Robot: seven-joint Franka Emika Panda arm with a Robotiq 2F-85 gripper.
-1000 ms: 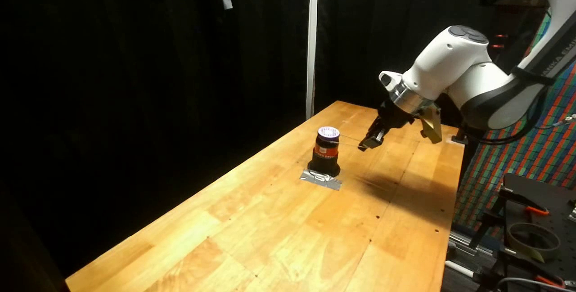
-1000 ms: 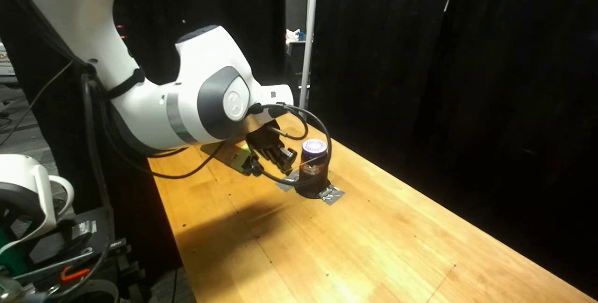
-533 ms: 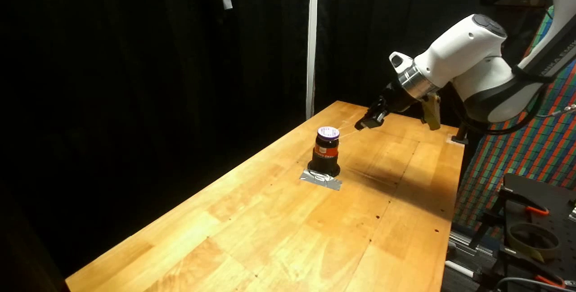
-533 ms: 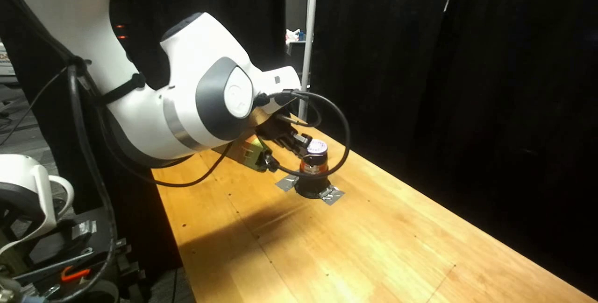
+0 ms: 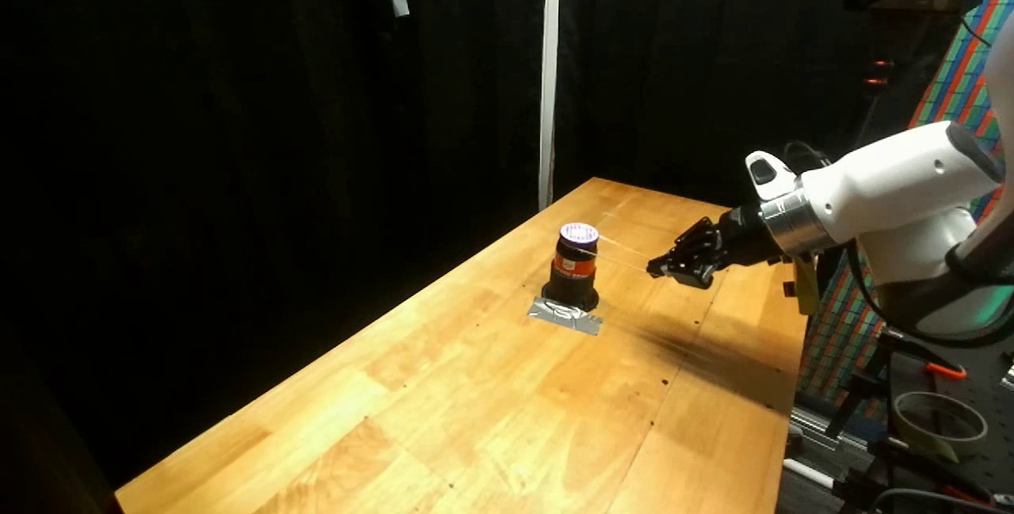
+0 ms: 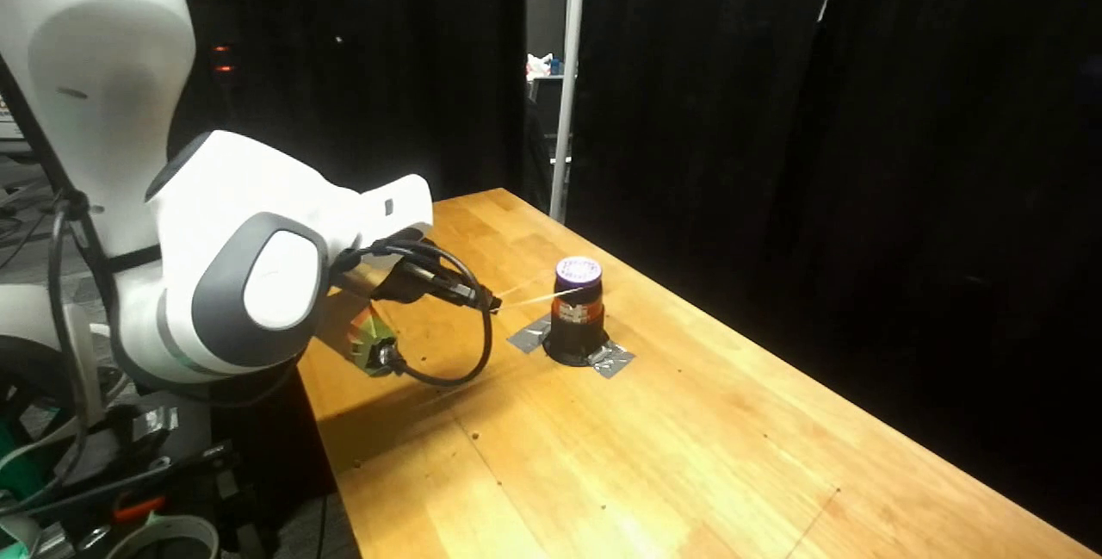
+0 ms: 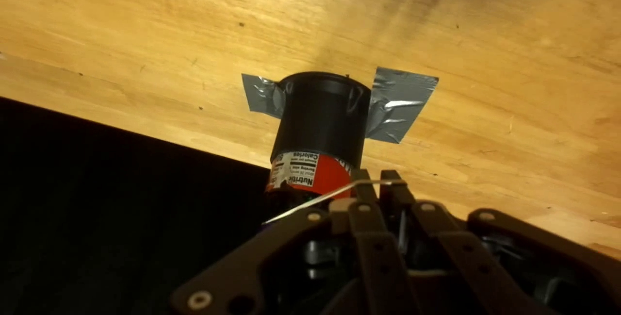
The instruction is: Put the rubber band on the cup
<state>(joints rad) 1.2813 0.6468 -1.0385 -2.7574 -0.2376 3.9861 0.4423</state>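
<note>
- Cup [image 5: 574,266] upright on worktop [image 5: 475,403], at 9 o'clock of claw [image 5: 655,268] in an exterior view.
- Band [image 7: 335,192] stretched btwn cup top & claw.
- Claw tips slightly apart, w/ band across both.

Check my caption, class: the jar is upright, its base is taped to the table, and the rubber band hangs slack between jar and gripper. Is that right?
Not quite: the rubber band is not slack. Both exterior views show it pulled straight between jar and gripper. The rest holds: the jar is upright, its base taped to the table.
</note>
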